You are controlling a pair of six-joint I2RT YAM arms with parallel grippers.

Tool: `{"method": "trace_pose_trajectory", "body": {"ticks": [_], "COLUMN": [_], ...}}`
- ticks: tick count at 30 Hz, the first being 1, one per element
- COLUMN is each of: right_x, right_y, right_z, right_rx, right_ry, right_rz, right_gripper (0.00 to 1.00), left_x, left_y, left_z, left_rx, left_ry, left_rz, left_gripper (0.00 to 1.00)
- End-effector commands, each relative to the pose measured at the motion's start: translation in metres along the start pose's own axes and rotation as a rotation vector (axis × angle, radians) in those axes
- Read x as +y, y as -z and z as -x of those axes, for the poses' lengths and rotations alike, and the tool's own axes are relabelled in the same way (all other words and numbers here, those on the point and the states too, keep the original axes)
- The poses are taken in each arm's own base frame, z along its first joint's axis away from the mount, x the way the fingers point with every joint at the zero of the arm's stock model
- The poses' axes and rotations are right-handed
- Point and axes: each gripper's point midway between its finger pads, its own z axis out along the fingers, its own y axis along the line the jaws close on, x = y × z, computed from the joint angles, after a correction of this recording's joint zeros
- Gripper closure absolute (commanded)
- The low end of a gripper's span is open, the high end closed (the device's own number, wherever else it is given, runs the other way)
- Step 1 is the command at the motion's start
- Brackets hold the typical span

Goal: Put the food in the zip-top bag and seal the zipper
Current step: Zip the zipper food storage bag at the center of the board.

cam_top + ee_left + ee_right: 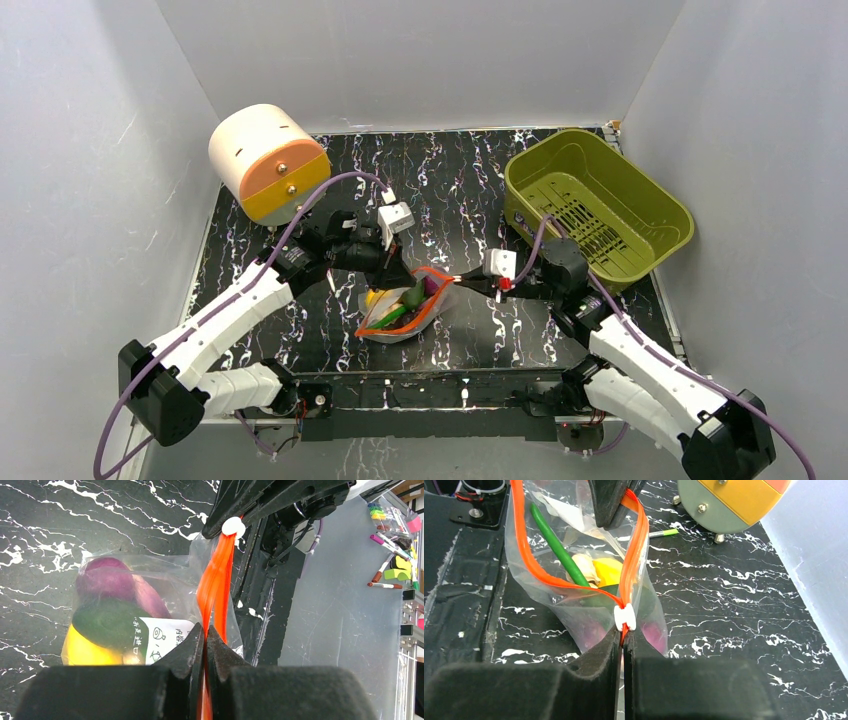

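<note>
Top L: cream-and-orange drum toy [268,163] on black marbled table [450,190]. L gripper [205,632] is pinched tight on the orange-red zipper [215,580] of the zip-top bag [396,332]. Bag sits mid-table between the arms, mouth gaping. Food inside: yellow piece [608,570], green stick [556,542], purple lump [107,575]. R gripper [624,636] is clamped on the zipper's R end, just beside the white slider [624,617]. Far R: olive basket [597,205].

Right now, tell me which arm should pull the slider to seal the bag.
Right, probably: the right claw is shut on the zipper at the white slider; the left claw pins the back rim of the mouth.
</note>
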Motion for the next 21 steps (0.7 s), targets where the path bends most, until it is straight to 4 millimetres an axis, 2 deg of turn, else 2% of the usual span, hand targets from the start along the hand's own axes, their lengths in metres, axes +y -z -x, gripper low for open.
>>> {"method": "trace_pose_trajectory", "body": {"ticks": [1, 4, 7, 13, 21], "right_x": [-0.006, -0.007, -0.010, -0.011, -0.007], "right_y": [0.002, 0.004, 0.004, 0.002, -0.002], "right_z": [0.023, 0.032, 0.041, 0.054, 0.057], "right_rx": [-0.069, -0.092, -0.117, -0.143, -0.145], "right_ry": [-0.030, -0.111, -0.187, -0.262, -0.244], "right_rz": [-0.043, -0.065, -0.085, -0.068, -0.009], "right_gripper": [1.00, 1.00, 1.00, 1.00, 1.00], "left_x": [-0.008, -0.008, -0.013, -0.030, -0.052], "left_y": [0.010, 0.018, 0.025, 0.034, 0.036], "left_z": [0.014, 0.017, 0.032, 0.063, 0.076], "left_rx": [-0.018, -0.015, -0.056, -0.175, -0.238], "left_ry": [-0.043, -0.066, -0.100, -0.231, -0.449], "left_rz": [-0.013, 0.016, 0.024, -0.029, -0.155], "left_gripper": [0.90, 0.68, 0.60, 0.56, 0.54]}}
